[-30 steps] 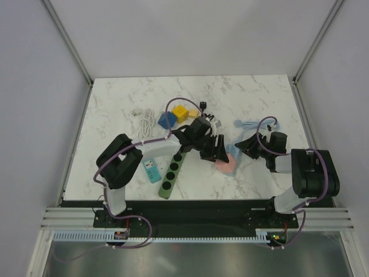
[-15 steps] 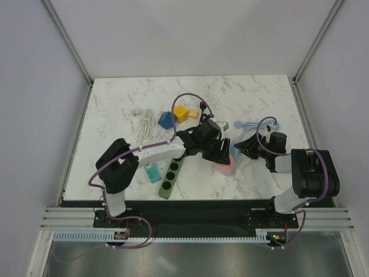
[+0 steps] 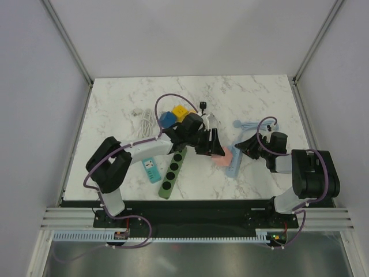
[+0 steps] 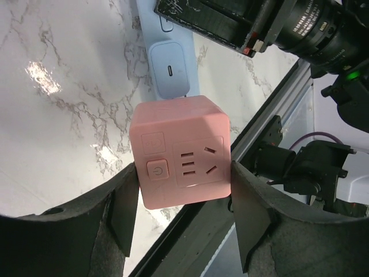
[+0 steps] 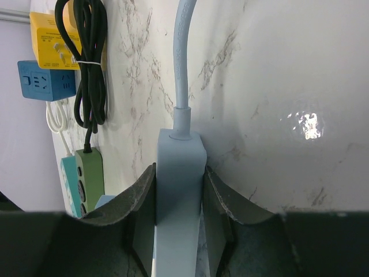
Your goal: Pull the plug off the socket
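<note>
Joint between light-blue power strip and pink socket cube (image 4: 180, 151): it is no longer seated. The cube's far edge hides part of the strip in the left wrist view, and the arms crowd it from above. The cube is rounded, with a power button beside one outlet face. It is held in the air right of centre, lifted off the strip. The left gripper (image 4: 183, 186) clamps the cube's sides and the right gripper (image 5: 179, 174) pinches the strip's cable end. Only the right wrist view shows the cable (image 5: 182, 57) entering the strip.
</note>
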`<state>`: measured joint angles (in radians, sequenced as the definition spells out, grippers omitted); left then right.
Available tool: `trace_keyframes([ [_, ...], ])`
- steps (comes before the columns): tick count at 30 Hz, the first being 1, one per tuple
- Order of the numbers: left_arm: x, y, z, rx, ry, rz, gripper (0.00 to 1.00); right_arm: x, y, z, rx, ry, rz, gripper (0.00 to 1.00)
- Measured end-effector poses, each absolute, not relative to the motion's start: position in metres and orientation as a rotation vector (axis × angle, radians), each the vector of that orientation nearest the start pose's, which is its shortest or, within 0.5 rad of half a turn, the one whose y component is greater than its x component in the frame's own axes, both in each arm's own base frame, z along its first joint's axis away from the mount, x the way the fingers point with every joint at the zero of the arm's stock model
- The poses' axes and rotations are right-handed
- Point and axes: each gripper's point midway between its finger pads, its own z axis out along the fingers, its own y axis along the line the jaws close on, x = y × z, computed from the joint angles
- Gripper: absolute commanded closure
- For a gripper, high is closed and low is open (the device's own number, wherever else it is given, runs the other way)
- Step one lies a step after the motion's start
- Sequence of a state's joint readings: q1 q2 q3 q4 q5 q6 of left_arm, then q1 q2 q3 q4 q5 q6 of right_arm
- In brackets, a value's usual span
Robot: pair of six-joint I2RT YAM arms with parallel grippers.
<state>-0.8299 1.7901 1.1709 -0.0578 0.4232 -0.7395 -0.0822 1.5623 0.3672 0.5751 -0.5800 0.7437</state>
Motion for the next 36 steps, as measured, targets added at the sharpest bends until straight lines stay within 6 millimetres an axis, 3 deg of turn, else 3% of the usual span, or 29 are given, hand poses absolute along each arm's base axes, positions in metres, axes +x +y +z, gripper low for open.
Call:
trace_keyframes([
  [5,0.243,-0.399,0.132,0.374,2.470,-1.179,0.98,0.321,0.094,0.027,0.581,2.177,1.000,1.00],
  [10,0.258,-0.374,0.154,0.395,2.414,-0.979,0.98,0.321,0.094,0.027,0.582,2.178,1.000,1.00],
  [13,0.274,-0.351,0.164,0.391,2.383,-0.819,0.98,0.321,0.093,0.027,0.580,2.178,0.998,1.00],
  [17,0.299,-0.301,0.168,0.348,2.372,-0.536,0.98,0.321,0.093,0.027,0.578,2.178,0.996,1.00],
  [22,0.322,-0.229,0.157,0.288,2.405,-0.149,0.98,0.321,0.093,0.027,0.577,2.178,0.996,1.00],
  [26,0.332,-0.191,0.151,0.261,2.418,0.046,0.98,0.321,0.093,0.027,0.577,2.178,0.996,1.00],
  [29,0.339,-0.175,0.142,0.277,2.422,0.193,0.98,0.321,0.093,0.027,0.576,2.179,0.995,1.00],
  [36,0.356,-0.163,0.100,0.339,2.463,0.438,0.98,0.321,0.093,0.027,0.577,2.179,0.995,1.00],
])
